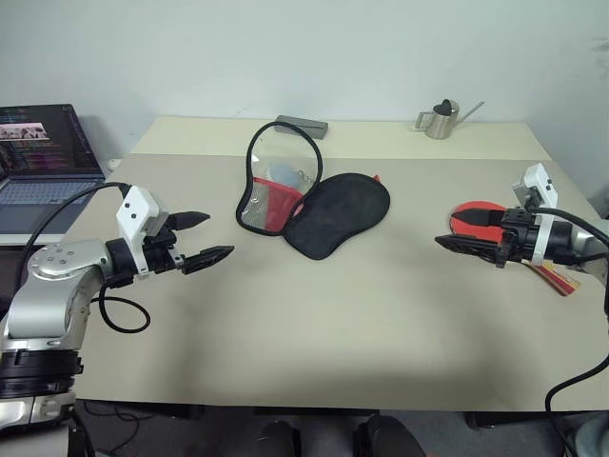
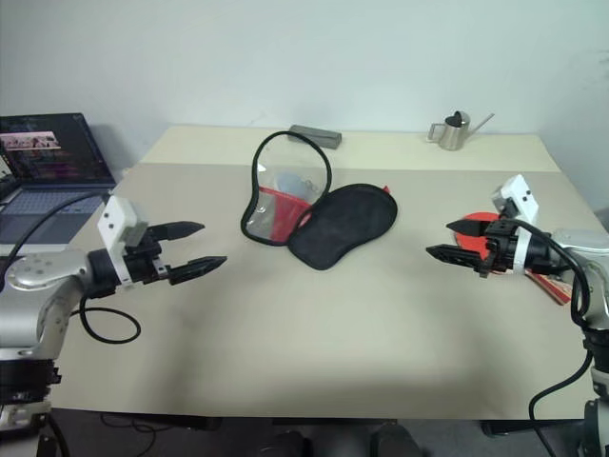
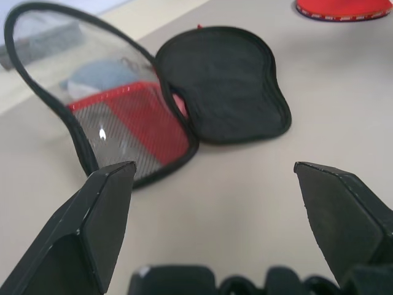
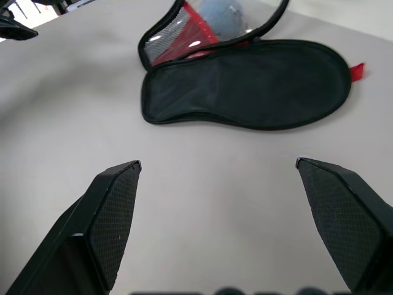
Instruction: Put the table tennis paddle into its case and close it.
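case (image 1: 314,205): soft paddle-shaped pouch, unzipped and spread in two halves near the counter's middle; black fabric half lies flat, long axis running from the far right toward the near left; clear-window half, red with mesh and a black zipper edge, stands up at its left.
table tennis paddle (image 1: 476,215): round red rubber blade flat on the counter, well to the right of the case, striped handle pointing toward the near right edge.
right gripper (image 1: 463,239): jaws wide, empty, over the paddle, aimed at the case.
left gripper (image 1: 202,238): jaws wide, empty, left of the case, apart from it.
counter (image 1: 314,324): smooth beige top.
watering can (image 1: 442,119): small, metal, far right of the case.
laptop (image 1: 43,162): open, far left of the case.
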You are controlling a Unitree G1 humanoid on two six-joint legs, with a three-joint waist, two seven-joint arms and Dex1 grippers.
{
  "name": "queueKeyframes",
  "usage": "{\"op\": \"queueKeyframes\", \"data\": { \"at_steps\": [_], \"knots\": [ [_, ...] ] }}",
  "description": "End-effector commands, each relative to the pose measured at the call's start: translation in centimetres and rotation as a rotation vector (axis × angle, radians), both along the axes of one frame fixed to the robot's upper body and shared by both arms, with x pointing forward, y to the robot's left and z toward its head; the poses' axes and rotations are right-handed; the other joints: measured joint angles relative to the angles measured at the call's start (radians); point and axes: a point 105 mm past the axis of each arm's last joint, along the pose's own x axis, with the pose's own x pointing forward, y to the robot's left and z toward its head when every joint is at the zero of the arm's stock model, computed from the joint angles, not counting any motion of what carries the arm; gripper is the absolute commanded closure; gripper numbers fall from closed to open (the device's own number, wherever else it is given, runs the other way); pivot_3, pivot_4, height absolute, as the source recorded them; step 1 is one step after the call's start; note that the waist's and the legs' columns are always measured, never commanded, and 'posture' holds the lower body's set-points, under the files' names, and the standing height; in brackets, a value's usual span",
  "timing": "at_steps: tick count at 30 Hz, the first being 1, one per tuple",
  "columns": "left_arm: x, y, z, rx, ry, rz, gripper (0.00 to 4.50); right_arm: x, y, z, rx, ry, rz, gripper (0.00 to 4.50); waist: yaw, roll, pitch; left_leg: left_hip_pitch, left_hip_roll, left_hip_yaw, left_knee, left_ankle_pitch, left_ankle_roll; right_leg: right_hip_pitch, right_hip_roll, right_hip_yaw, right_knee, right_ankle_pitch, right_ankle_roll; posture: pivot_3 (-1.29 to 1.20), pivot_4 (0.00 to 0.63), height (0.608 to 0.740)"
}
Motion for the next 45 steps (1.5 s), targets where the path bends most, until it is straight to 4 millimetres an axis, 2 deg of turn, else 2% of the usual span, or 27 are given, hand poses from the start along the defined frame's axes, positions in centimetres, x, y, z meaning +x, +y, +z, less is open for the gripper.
{"op": "queueKeyframes", "data": {
  "at_steps": [1,7,14,20,23,34,38,45],
  "knots": [
    [0.6,0.7,1.4,-0.013,-0.051,0.024,0.0,-0.7,0.7,1.3,0.01,-0.053,0.025,0.05,0.0,0.0,0.0,0.0,0.0,0.0,0.0,0.0,0.0,0.0,0.0,0.0,0.0,0.0,0.0,0.0,0.15,0.74],
    [1.3,0.7,1.6,-0.042,-0.059,0.015,0.0,0.7,2.6,1.0,0.036,-0.086,-0.016,0.05,0.0,0.0,0.0,0.0,0.0,0.0,0.0,0.0,0.0,0.0,0.0,0.0,0.0,0.0,0.0,0.0,0.15,0.74],
    [1.6,0.0,1.8,-0.052,-0.06,-0.046,0.0,2.3,6.5,-1.3,0.115,-0.04,-0.073,0.05,-0.003,0.0,0.0,-0.002,0.0,0.0,0.0,0.0,0.0,-0.003,0.001,0.0,0.002,0.0,0.0,0.0,0.15,0.74],
    [2.1,-0.4,2.0,-0.045,-0.073,-0.065,0.0,3.9,9.0,-2.7,0.093,-0.061,-0.124,0.05,-0.002,0.0,0.0,-0.006,0.0,0.001,0.001,0.0,-0.001,-0.008,0.001,0.0,0.002,0.0,0.0,0.0,0.15,0.74],
    [2.1,-0.8,2.1,-0.044,-0.078,-0.079,0.0,5.0,9.5,-3.2,0.081,-0.05,-0.181,0.05,-0.003,-0.001,0.0,-0.013,0.0,0.001,0.002,0.002,-0.003,-0.015,0.001,0.0,0.005,0.001,-0.001,0.0,0.15,0.74],
    [2.3,-1.6,1.9,-0.033,-0.087,-0.105,0.0,8.8,10.5,-5.6,0.028,0.03,-0.384,0.05,-0.005,-0.001,0.0,-0.016,0.0,0.001,0.001,0.004,-0.006,-0.019,0.001,0.0,0.005,0.001,-0.001,0.0,0.15,0.74],
    [2.4,-2.0,2.0,-0.033,-0.092,-0.117,0.0,9.6,11.7,-5.6,0.059,0.058,-0.402,0.05,-0.005,-0.001,0.0,-0.017,0.0,0.001,0.001,0.004,-0.006,-0.019,0.002,0.0,0.005,0.001,-0.001,0.0,0.15,0.74],
    [2.7,-2.0,2.2,-0.032,-0.096,-0.121,0.0,10.0,13.6,-5.1,0.112,0.093,-0.381,0.05,-0.006,-0.001,0.0,-0.017,0.0,0.001,0.001,0.004,-0.006,-0.02,0.002,0.0,0.006,0.001,-0.001,0.0,0.15,0.74]
  ]
}}
